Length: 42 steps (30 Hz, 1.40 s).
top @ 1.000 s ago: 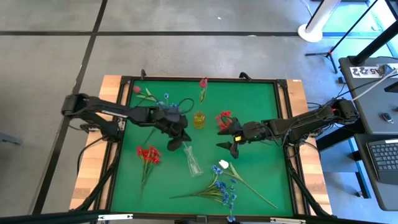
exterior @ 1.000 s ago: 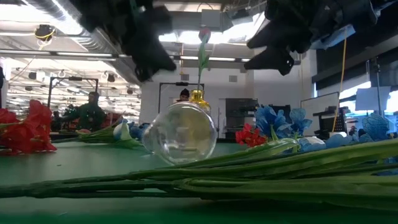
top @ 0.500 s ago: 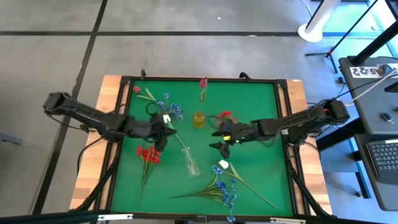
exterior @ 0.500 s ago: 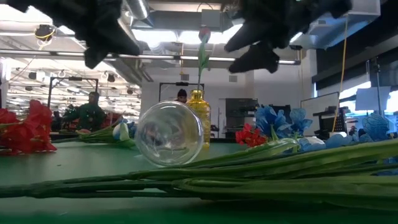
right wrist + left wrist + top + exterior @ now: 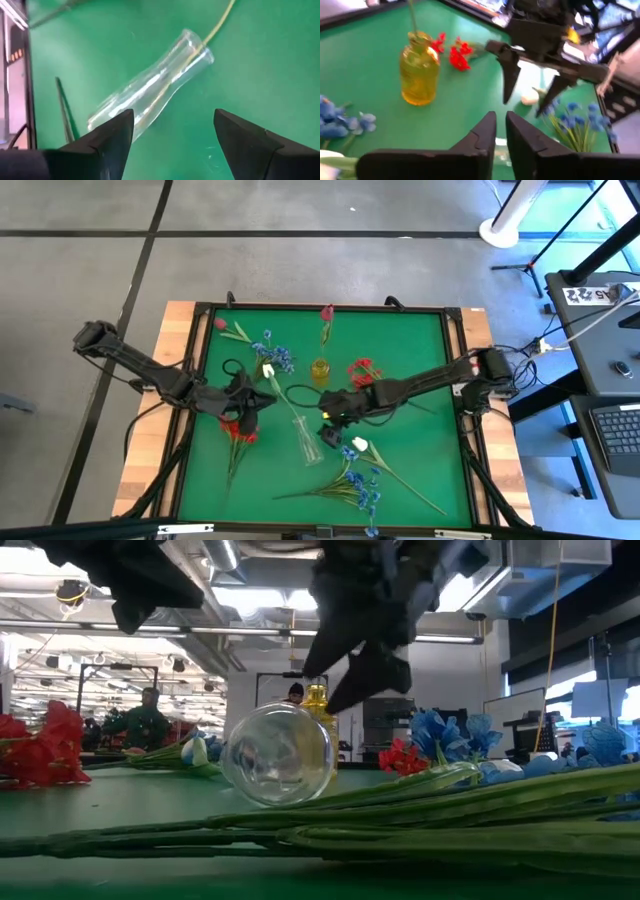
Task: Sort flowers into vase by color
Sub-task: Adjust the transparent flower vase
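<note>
A clear glass vase (image 5: pixel 307 441) lies on its side on the green table, and a thin stem (image 5: pixel 220 25) runs into its mouth. My right gripper (image 5: pixel 326 428) hangs open above the vase, one finger on either side of it (image 5: pixel 150 92) without touching. My left gripper (image 5: pixel 262 402) is left of the vase mouth, its fingers (image 5: pixel 487 131) a narrow gap apart with nothing between them. A yellow vase (image 5: pixel 319 370) stands upright at mid-table. Red flowers (image 5: pixel 238 428), blue flowers (image 5: pixel 365 485) and a white bud (image 5: pixel 359 444) lie on the table.
More red flowers (image 5: pixel 362 368) lie right of the yellow vase. Blue flowers (image 5: pixel 275 355) and a pink bud (image 5: pixel 220 324) lie at the far left. A raised black rim (image 5: pixel 320 307) borders the table. People stand in the room beyond.
My left gripper has drawn back from the clear vase's mouth toward the table's left edge. My right gripper has moved toward the left and a little down, from beside the red flowers to above the clear vase. The vase has rolled slightly.
</note>
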Tool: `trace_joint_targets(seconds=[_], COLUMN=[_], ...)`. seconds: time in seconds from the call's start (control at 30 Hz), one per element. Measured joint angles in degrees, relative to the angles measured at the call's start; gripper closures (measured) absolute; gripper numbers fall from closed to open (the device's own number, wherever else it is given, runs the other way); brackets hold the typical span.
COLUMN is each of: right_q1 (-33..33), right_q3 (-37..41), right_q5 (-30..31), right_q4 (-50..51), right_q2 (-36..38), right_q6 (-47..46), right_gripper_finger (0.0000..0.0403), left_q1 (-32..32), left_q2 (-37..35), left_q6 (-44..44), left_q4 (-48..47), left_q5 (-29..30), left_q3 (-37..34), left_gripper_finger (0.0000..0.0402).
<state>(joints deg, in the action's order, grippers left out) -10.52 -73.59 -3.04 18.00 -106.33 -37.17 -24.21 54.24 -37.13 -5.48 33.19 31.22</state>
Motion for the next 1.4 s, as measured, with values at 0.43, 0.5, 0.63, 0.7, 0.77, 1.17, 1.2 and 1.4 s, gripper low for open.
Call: trace_joint_targets(seconds=[0.43,0.5,0.63,0.7,0.77,1.17,1.2,1.4], right_q1=[0.49,0.57,0.57,0.55,0.55,0.44,0.44,0.33], right_q3=[-17.59,-19.13,-21.25,-21.83,-21.92,-21.8,-21.8,-21.76], right_q5=[6.47,7.62,8.1,8.11,8.07,10.02,10.07,12.96], right_q4=[10.6,11.44,11.55,11.25,10.61,13.34,13.31,13.01], right_q2=[-13.0,-14.94,-18.37,-19.73,-20.45,-21.34,-21.34,-21.1], right_q6=[-8.4,-9.61,-13.22,-14.79,-15.83,-16.56,-16.56,-16.39], right_gripper_finger=[0.013,0.013,0.013,0.013,0.013,0.0219,0.0224,0.0224], left_q1=[-0.7,-0.7,-0.7,-0.7,-0.7,-0.68,-0.68,-0.68], left_q2=[0.5,0.5,0.32,0.32,0.14,-1.03,-1.14,-4.38], left_q6=[-1.74,-1.6,0.07,0.7,1.25,1.73,1.78,3.57], left_q4=[-6.06,-6.22,-6.96,-8.08,-9.35,-14.69,-14.6,-14.76], left_q5=[-0.7,-0.7,-0.7,-0.72,-0.72,-0.67,-0.67,-0.72], left_q3=[0.0,0.0,0.0,0.0,0.0,0.0,0.0,0.0], left_gripper_finger=[0.0228,0.022,0.0214,0.0214,0.0215,0.0216,0.0216,0.0216])
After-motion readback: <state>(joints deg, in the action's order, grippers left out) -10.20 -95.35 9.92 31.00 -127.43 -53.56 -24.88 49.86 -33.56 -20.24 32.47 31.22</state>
